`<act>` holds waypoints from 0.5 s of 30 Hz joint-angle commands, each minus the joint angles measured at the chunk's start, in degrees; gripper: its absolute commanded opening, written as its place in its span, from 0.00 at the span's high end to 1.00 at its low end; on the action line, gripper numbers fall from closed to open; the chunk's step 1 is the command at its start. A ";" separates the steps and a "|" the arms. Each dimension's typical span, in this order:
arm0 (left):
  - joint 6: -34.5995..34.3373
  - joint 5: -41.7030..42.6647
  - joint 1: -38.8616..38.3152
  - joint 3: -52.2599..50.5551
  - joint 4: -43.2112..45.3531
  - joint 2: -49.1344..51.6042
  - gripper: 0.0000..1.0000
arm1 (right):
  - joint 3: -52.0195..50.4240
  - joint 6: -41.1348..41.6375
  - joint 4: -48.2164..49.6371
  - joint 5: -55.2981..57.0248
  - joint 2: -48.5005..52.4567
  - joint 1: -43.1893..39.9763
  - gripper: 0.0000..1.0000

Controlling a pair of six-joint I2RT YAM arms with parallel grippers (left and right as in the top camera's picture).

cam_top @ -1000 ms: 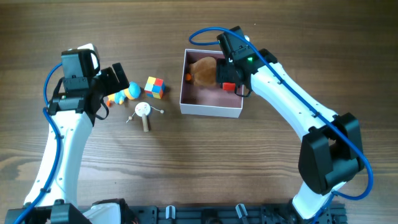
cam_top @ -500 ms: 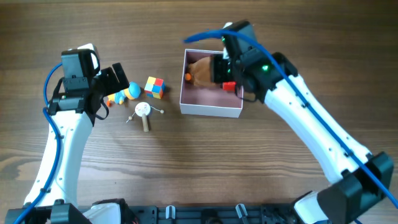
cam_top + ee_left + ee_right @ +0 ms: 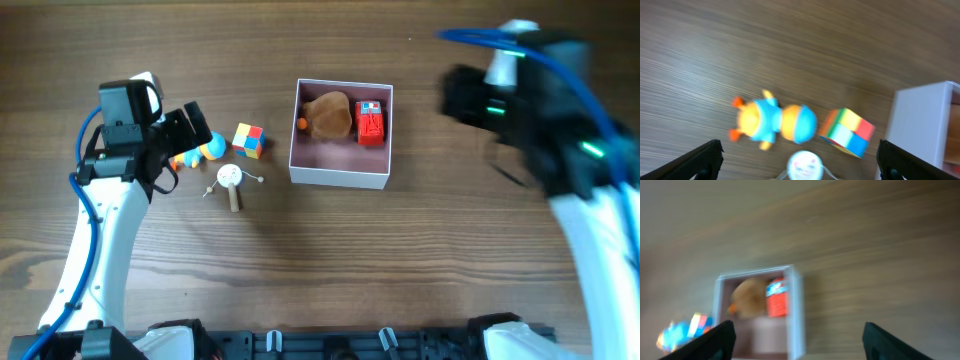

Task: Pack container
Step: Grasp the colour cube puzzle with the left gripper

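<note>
The container (image 3: 339, 176) is a white box with a pink inside at the table's middle; it holds a brown plush (image 3: 328, 116) and a red toy (image 3: 371, 123). It also shows in the right wrist view (image 3: 795, 325). A blue and orange toy (image 3: 200, 151), a colourful cube (image 3: 249, 140) and a small white-headed figure (image 3: 230, 180) lie left of it; they also show in the left wrist view: the toy (image 3: 772, 121), the cube (image 3: 847, 132), the figure (image 3: 804, 164). My left gripper (image 3: 797, 162) is open above these toys. My right gripper (image 3: 800, 337) is open and empty, raised right of the box.
Bare wooden table surrounds the box. A black rail (image 3: 340, 343) runs along the front edge. The right arm (image 3: 540, 110) is blurred at the right side.
My right gripper let go of the red toy in the box and swung away up and to the right. The left arm has not moved.
</note>
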 commanded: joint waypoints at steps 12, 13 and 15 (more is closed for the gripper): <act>7.82 -0.33 -10.45 13.27 -10.64 5.27 0.01 | -0.79 0.09 -9.07 1.44 -0.09 -18.71 0.00; 8.87 -1.92 -11.37 15.43 -12.92 6.93 0.00 | -0.79 0.11 -9.07 1.46 0.50 -18.71 0.00; 11.06 -3.72 -12.63 19.26 -16.63 10.69 0.00 | -0.79 0.13 -9.09 1.44 1.57 -18.71 0.00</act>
